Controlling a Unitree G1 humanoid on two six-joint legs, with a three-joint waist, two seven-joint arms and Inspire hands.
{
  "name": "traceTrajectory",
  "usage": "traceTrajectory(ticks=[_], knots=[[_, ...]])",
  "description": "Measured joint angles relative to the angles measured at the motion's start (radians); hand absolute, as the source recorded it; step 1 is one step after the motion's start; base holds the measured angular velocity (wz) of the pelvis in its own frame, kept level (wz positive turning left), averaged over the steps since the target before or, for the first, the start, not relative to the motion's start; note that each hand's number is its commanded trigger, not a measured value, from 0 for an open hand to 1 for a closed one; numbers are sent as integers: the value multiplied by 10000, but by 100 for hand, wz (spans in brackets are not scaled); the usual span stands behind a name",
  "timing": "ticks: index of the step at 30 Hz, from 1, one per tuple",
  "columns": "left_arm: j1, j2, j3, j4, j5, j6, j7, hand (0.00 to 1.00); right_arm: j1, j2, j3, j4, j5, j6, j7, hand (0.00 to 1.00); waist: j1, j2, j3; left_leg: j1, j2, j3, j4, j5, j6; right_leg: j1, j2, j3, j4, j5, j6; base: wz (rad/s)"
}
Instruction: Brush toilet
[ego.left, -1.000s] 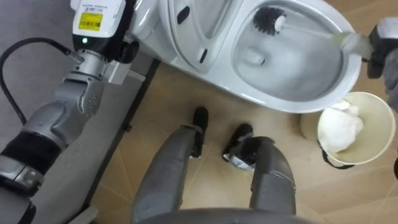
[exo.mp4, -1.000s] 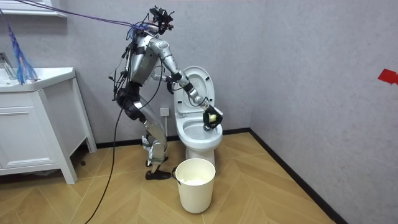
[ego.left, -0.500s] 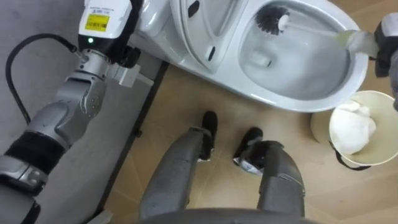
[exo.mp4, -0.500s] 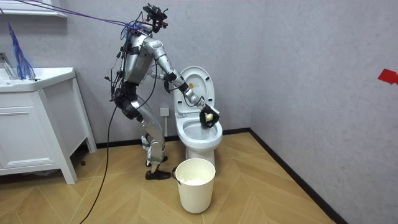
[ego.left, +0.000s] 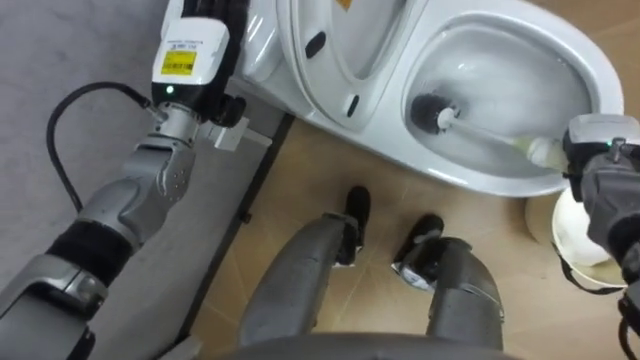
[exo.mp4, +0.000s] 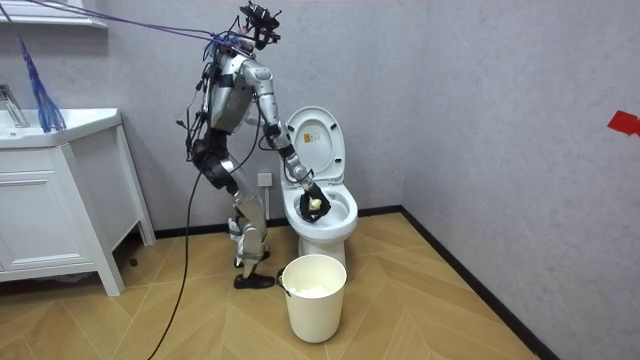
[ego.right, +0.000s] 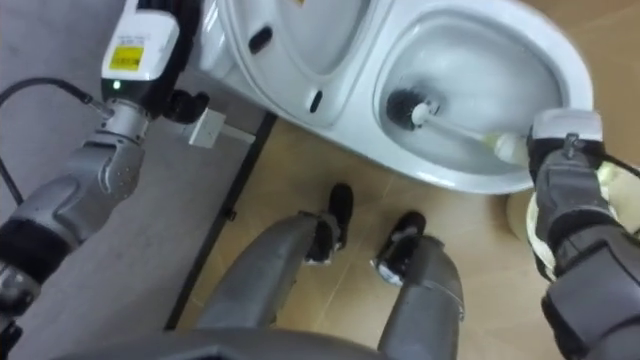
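Wooden floor (exo.mp4: 450, 300), white bin (exo.mp4: 314, 292) beside toilet (exo.mp4: 322, 222), brush (ego.left: 478, 130) inside bowl (ego.left: 510, 62)

Plain grey walls (exo.mp4: 480, 90), pale herringbone wood floor (exo.mp4: 430, 300), dark skirting (exo.mp4: 450, 258) along the wall's foot, white vanity cabinet (exo.mp4: 50, 215) at the room view's left, small red mark (exo.mp4: 622, 122) on the right-hand wall, even indoor light

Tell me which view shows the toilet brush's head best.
The left eye view: the dark brush head lies in plain sight inside the toilet bowl. The right eye view shows it much the same. In the room view it is too small to tell.
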Motion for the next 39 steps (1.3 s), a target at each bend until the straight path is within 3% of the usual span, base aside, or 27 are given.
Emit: traceTrajectory(ticks=[6,9,12,14,17,19,25,27,31,34,37,39], knots=[[208,-3,223,311,-774,-276,-570,0,670,212,-103,-374,-1,-5,372,100,-274,-17,-18,887,30,57,-350,-82,-28,863,103,35,-329,-36,54,-3],[460,0,545,304,-916,-407,-883,0,811,253,-225,-449,-272,-39,538,100,-348,-134,-71,1233,46,96,-505,-96,-58,1173,139,44,-466,-39,58,-5],[885,3,848,318,-965,-543,-1164,0,1197,394,-423,-496,-381,-353,662,100,-452,-509,-196,1822,73,186,-755,-80,-84,1681,170,88,-687,-74,94,-1],[1455,-75,1208,306,-929,-697,-1295,0,1731,417,-612,-561,-659,-733,677,100,-504,-821,-254,2372,99,232,-847,-79,-86,2320,251,97,-1010,-90,136,-5],[2122,-161,1540,268,-925,-802,-1412,0,2423,589,-860,-695,-658,-963,868,100,-505,-1171,-368,3055,158,180,-940,-86,-96,3250,438,29,-1617,-62,212,0],[2446,-302,1604,205,-872,-766,-1525,0,2919,628,-1131,-805,-696,-1073,864,100,-500,-1209,-398,3536,155,82,-1075,-133,-161,3833,551,7,-1961,-51,306,16],[4478,-612,2681,-814,-575,-657,-2015,0,4311,837,-2500,-1567,-1396,-1137,1202,100,-481,-1221,-455,4575,88,-42,-1471,-244,-226,4881,593,-69,-2378,-109,415,3],[4831,-802,3082,-794,-449,-592,-2133,0,4422,976,-2835,-1629,-1561,-1136,1323,100,-502,-1259,-443,4766,55,-152,-1557,-244,-226,5032,584,-72,-2386,-165,408,0],[5435,-999,3260,-807,-457,-493,-2457,0,4854,1382,-3170,-1676,-1540,-1194,1485,100,-500,-1384,-519,5423,8,-453,-1778,-244,-229,5902,715,-248,-2877,-177,437,14],[6190,-1211,3442,-1105,-459,-452,-2614,0,5034,1457,-3267,-1927,-1457,-1224,1702,100,-500,-1439,-548,5681,7,-614,-1816,-281,-288,6300,818,-303,-3206,-144,465,8],[6688,-1352,3501,-1060,-451,-410,-2687,0,5311,1563,-3611,-2054,-1462,-1254,1875,100,-461,-1491,-526,5865,-2,-662,-1892,-282,-291,6628,863,-533,-3441,-94,480,18],[7132,-1617,3834,-805,-448,-388,-2699,0,5400,1704,-3943,-1941,-1511,-1301,1963,100,-365,-1612,-509,6125,-11,-689,-2110,-286,-297,6840,886,-547,-3584,-91,488,0]])
